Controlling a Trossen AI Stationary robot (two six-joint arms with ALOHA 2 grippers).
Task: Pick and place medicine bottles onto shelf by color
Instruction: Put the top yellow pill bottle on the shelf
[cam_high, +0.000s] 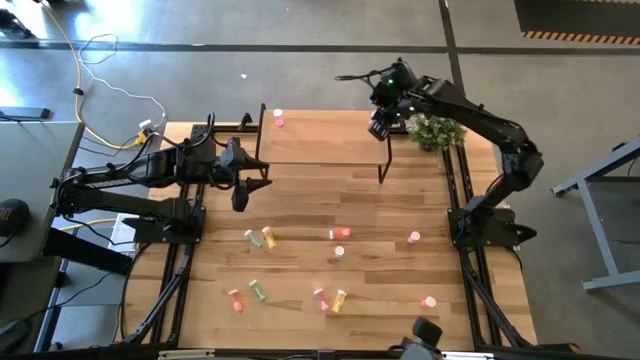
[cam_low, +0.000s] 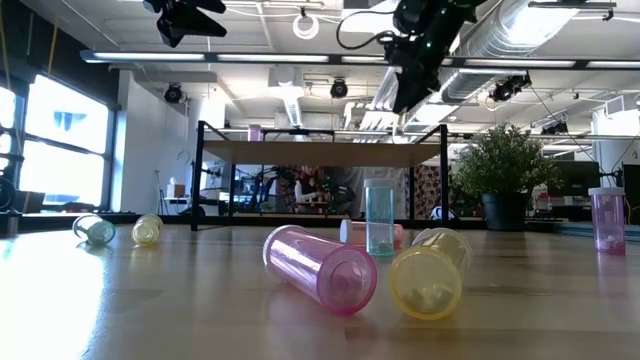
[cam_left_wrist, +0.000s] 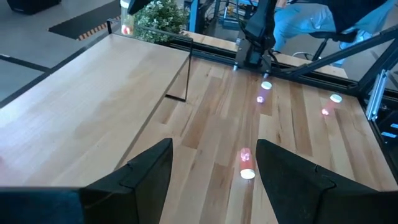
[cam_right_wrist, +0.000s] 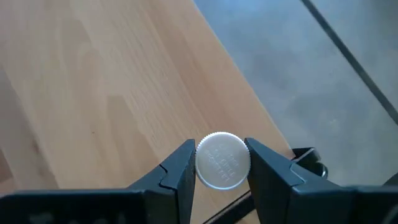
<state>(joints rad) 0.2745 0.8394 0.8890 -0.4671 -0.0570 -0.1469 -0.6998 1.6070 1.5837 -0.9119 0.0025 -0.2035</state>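
One bottle (cam_right_wrist: 222, 160), white cap up, clamped in right tool (cam_right_wrist: 217, 163) over shelf (cam_high: 320, 140) corner; left tool (cam_left_wrist: 211, 171) fingers apart, empty; one pink bottle (cam_high: 278, 119) on shelf.

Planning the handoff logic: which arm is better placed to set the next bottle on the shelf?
Right: its end effector already grips a bottle above the shelf; the left end effector hangs open and empty.

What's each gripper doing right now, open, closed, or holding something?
Left gripper: open, holding nothing.
Right gripper: shut on a capped bottle above the shelf.
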